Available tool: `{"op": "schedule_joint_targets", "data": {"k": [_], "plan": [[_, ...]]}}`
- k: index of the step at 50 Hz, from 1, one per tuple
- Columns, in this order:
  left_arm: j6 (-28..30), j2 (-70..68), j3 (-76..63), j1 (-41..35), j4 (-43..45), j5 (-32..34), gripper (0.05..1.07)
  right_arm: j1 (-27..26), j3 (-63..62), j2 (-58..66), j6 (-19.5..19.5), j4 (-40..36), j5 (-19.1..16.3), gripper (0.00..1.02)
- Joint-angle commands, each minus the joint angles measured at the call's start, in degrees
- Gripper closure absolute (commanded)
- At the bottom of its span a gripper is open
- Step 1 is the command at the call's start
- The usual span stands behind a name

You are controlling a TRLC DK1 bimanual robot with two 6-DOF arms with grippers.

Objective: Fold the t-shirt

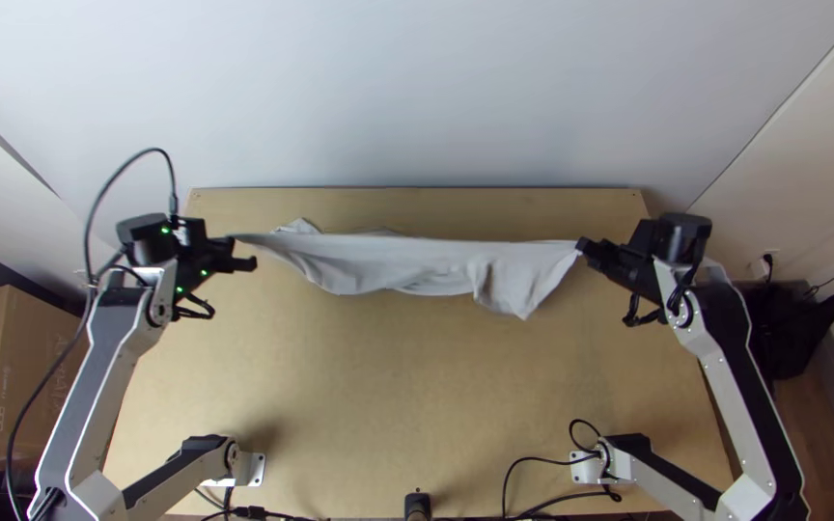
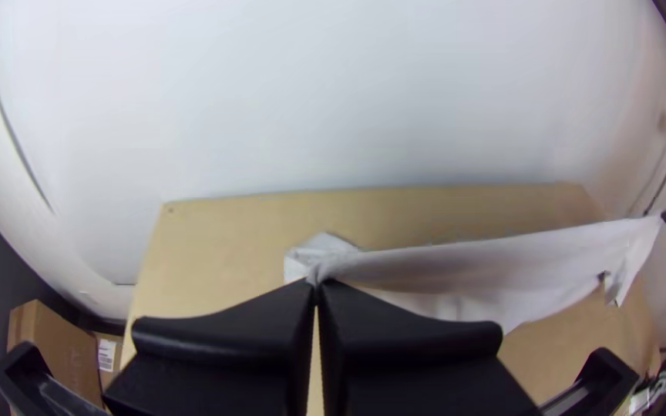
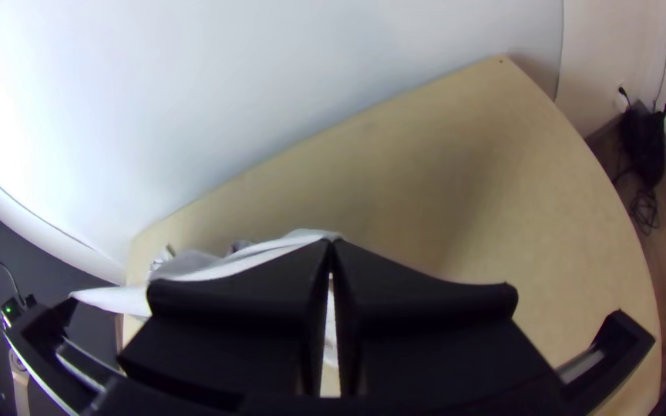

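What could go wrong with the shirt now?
The shirt is pulled tight between the left pincer and the right pincer, so pulling harder might stretch it. Each holds it just by the fingertips, so an edge could slip out. Its lower edge droops unevenly, so it may land crumpled on the table.

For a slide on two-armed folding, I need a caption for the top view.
Left gripper and right gripper hold the pale shirt stretched between them over the table.
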Motion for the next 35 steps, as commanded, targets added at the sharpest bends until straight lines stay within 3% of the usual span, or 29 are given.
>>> {"op": "schedule_joint_targets", "data": {"k": [1,22,35], "plan": [[-4.1,0.7,7.7,1.3,-3.3,-2.9,1.05,-1.0,6.8,1.8,-3.3,-0.2,0.7,1.00],[-6.9,10.8,39.1,-1.3,-7.2,-11.8,1.05,-0.7,31.5,11.7,-9.4,11.3,1.0,1.00],[-8.7,12.0,53.0,-1.3,-5.5,-13.7,1.05,-0.2,42.5,11.3,-10.2,19.0,1.0,1.00]]}}
